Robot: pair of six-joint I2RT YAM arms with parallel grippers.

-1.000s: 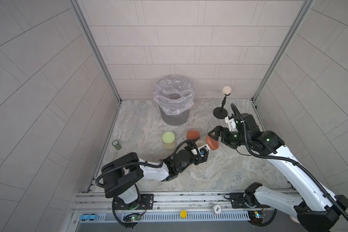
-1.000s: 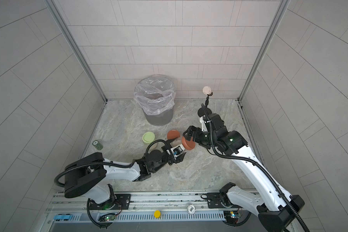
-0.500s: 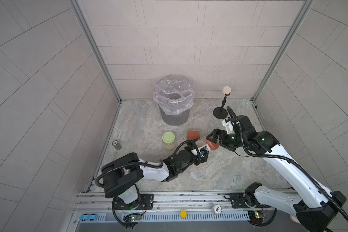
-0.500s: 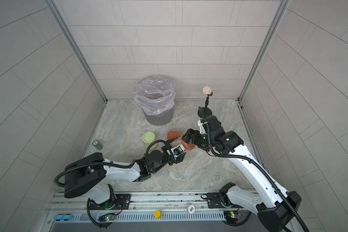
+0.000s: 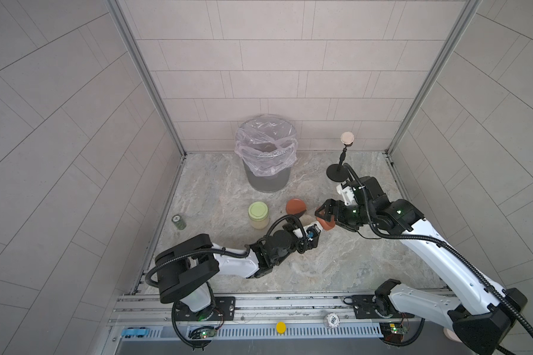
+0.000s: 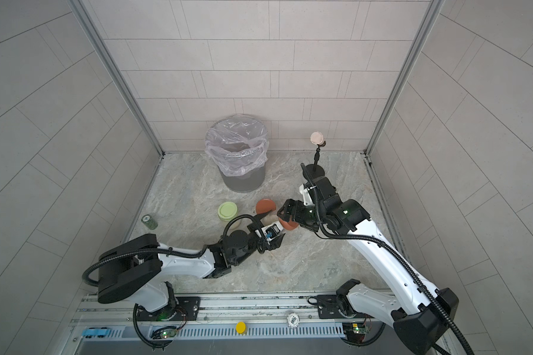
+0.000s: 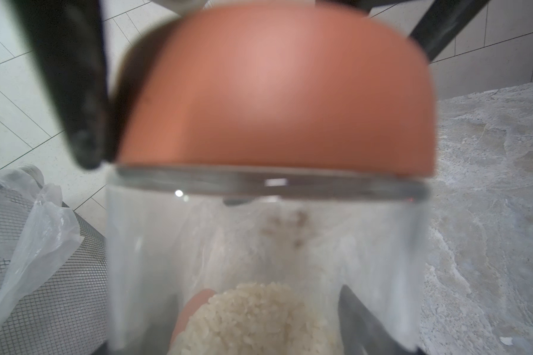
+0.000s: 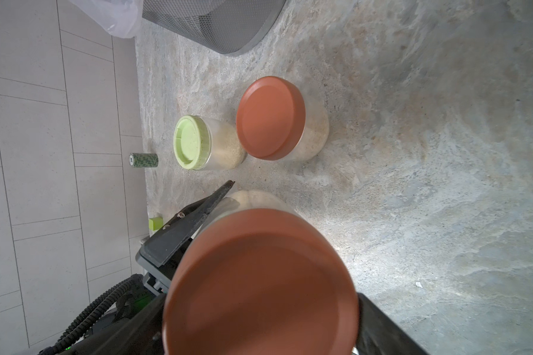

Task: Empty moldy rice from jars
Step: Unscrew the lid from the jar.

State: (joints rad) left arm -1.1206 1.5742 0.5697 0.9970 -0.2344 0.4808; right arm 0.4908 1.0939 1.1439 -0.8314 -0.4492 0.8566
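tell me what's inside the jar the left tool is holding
An off-white clump of rice and a cloudy smear on the glass show through the jar. The rust-red lid hides whatever sits under it.

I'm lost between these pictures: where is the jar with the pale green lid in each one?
Top views: in both, the green-lidded jar stands mid-floor, nearer the camera than the bin.
Left wrist: not in it; the held jar fills the picture.
Right wrist: the jar sits between the dark green can and a red-lidded jar.
Shared landmark: the bin, visible in all four.
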